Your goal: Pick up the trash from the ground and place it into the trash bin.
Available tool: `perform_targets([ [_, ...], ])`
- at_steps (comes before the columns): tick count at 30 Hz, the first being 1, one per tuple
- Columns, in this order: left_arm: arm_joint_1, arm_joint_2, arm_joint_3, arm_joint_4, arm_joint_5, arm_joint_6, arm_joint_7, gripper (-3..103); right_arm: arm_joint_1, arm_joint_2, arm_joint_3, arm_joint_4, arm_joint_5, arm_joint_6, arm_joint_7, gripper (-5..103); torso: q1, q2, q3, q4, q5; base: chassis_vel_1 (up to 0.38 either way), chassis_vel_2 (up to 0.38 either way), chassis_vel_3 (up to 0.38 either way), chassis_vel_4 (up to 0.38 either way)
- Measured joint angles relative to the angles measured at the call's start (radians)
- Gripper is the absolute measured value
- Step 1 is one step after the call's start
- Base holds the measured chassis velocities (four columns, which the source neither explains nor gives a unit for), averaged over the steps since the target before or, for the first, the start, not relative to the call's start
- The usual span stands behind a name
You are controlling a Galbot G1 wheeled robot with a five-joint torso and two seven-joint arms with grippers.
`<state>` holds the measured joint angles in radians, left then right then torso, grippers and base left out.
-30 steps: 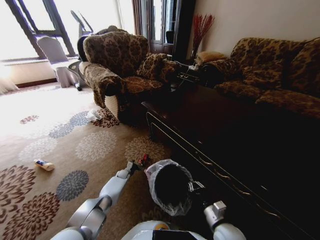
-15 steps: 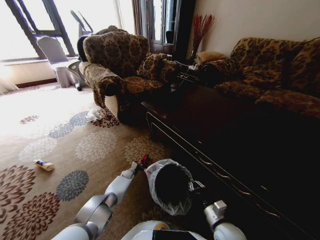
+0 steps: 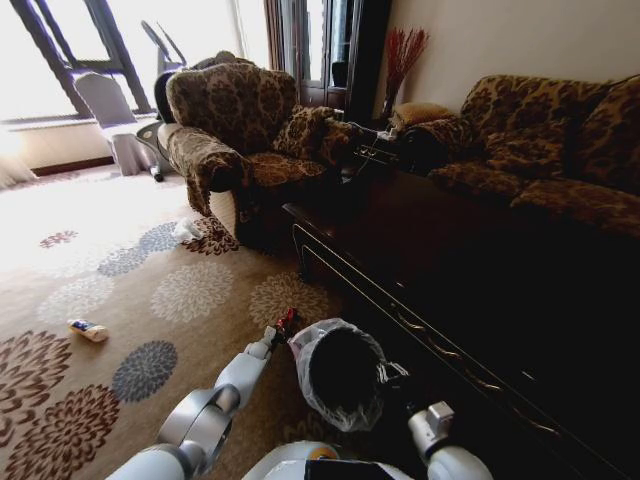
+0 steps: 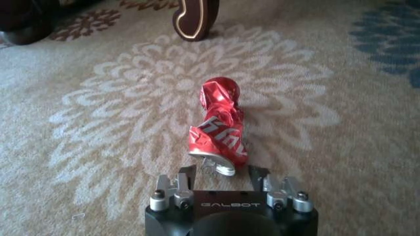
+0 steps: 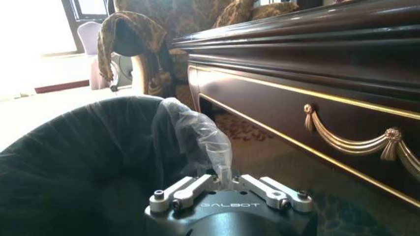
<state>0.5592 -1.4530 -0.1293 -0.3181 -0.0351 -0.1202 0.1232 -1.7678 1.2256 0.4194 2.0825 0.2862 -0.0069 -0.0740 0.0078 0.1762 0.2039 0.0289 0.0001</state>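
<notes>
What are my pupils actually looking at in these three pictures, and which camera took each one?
This is a wheeled robot with two arms tidying a living room. The wide picture comes from a camera on its head, looking down at the flower-patterned carpet. The other two come from cameras on its wrists.

The left wrist camera shows the left gripper, fingers open, with a crushed red drink can lying on the carpet just in front of it, its near end between the fingertips. It is not gripped yet.

The right wrist camera shows the right gripper pinching the rim of the whitish plastic liner of a small round black trash bin, which stands beside a dark wooden cabinet with gold trim.

Farther off on the carpet lies a small yellowish bottle or tube.
</notes>
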Motion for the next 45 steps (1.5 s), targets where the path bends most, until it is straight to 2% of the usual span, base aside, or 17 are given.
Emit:
perform_targets([
  [6,0.007,0.002,0.002,-0.006,0.012,0.000,0.010,36,-0.004,0.000,0.003,-0.003,0.000,0.002,-0.006,4,0.000,0.000,0.000,0.0000,0.0000,0.000,0.000,0.000,0.000],
  [7,0.007,0.002,0.002,-0.006,0.012,0.000,0.010,36,-0.004,0.000,0.003,-0.003,0.000,0.002,-0.006,4,0.000,0.000,0.000,0.0000,0.0000,0.000,0.000,0.000,0.000],
  [9,0.008,0.003,0.002,-0.007,0.014,0.000,0.011,29,-0.005,0.000,0.004,-0.003,0.000,0.002,-0.006,4,0.000,0.000,0.000,0.0000,-0.0001,0.000,0.000,0.000,0.000],
  [11,0.008,0.002,0.002,-0.008,0.014,0.000,0.012,29,-0.006,0.000,0.005,-0.003,0.000,0.002,-0.006,4,0.000,0.000,0.000,-0.0001,-0.0001,0.000,0.000,0.000,0.000],
  [12,0.008,0.002,0.003,-0.008,0.014,0.001,0.012,21,-0.007,0.000,0.006,-0.001,0.000,0.002,-0.006,4,0.000,0.000,0.000,0.0000,-0.0001,0.000,0.000,0.000,0.000],
  [14,0.008,0.002,0.003,-0.009,0.014,0.001,0.012,21,-0.007,0.000,0.007,-0.001,0.000,0.002,-0.006,4,0.000,0.000,0.000,-0.0001,-0.0001,0.000,0.000,0.000,0.000],
  [19,0.014,0.005,0.005,-0.021,0.011,0.003,0.012,6,-0.008,0.001,0.006,0.000,0.000,0.003,-0.006,4,0.000,0.000,0.000,-0.0001,0.0000,0.000,0.000,0.000,0.000],
  [25,0.019,0.008,0.005,-0.029,0.005,0.004,0.011,0,-0.008,0.001,0.005,0.000,-0.001,0.003,-0.005,4,0.000,0.000,0.000,-0.0001,-0.0001,0.000,0.000,0.000,0.000],
  [27,0.033,0.020,0.022,-0.066,-0.024,0.014,0.008,-3,-0.008,-0.002,0.005,0.000,-0.001,0.003,-0.005,4,0.000,0.000,0.000,-0.0002,-0.0001,0.000,0.000,0.000,0.000],
  [31,0.053,0.044,0.060,-0.127,-0.076,0.034,0.009,7,-0.004,-0.004,0.005,0.002,-0.001,0.003,-0.003,4,0.000,0.000,0.000,0.0001,-0.0002,0.000,0.000,0.000,0.000],
  [35,0.054,0.051,0.089,-0.152,-0.109,0.039,0.027,23,-0.002,-0.005,0.004,0.002,-0.001,0.001,-0.002,4,0.000,0.000,0.000,0.0000,0.0000,0.000,0.000,0.000,0.000],
  [36,0.051,0.049,0.096,-0.152,-0.111,0.038,0.037,28,-0.002,-0.005,0.003,0.002,-0.001,0.000,-0.002,4,0.000,0.000,0.000,0.0000,-0.0002,0.000,0.000,0.000,0.000],
  [38,0.047,0.046,0.101,-0.150,-0.111,0.035,0.046,28,-0.002,-0.005,0.003,0.002,-0.001,0.000,-0.002,4,0.000,0.000,0.000,0.0000,-0.0001,0.000,0.000,0.000,0.000],
  [41,0.030,0.030,0.137,-0.137,-0.098,0.027,0.061,44,-0.003,-0.003,0.004,0.003,-0.001,-0.001,-0.002,4,0.000,0.000,0.000,-0.0002,-0.0003,0.000,0.000,0.000,0.000],
  [42,0.030,0.030,0.137,-0.137,-0.098,0.027,0.061,44,-0.003,-0.003,0.004,0.003,-0.001,-0.001,-0.002,4,0.000,0.000,0.000,-0.0002,-0.0003,0.000,0.000,0.000,0.000],
  [44,0.021,0.023,0.144,-0.129,-0.078,0.024,0.063,55,-0.002,-0.002,0.004,0.004,-0.001,-0.002,-0.001,4,0.000,0.000,0.000,-0.0002,0.0000,0.000,0.000,0.000,0.000],
  [45,0.021,0.023,0.144,-0.129,-0.078,0.024,0.063,55,-0.002,-0.002,0.004,0.004,-0.001,-0.002,-0.001,4,0.000,0.000,0.000,-0.0002,0.0000,0.000,0.000,0.000,0.000],
])
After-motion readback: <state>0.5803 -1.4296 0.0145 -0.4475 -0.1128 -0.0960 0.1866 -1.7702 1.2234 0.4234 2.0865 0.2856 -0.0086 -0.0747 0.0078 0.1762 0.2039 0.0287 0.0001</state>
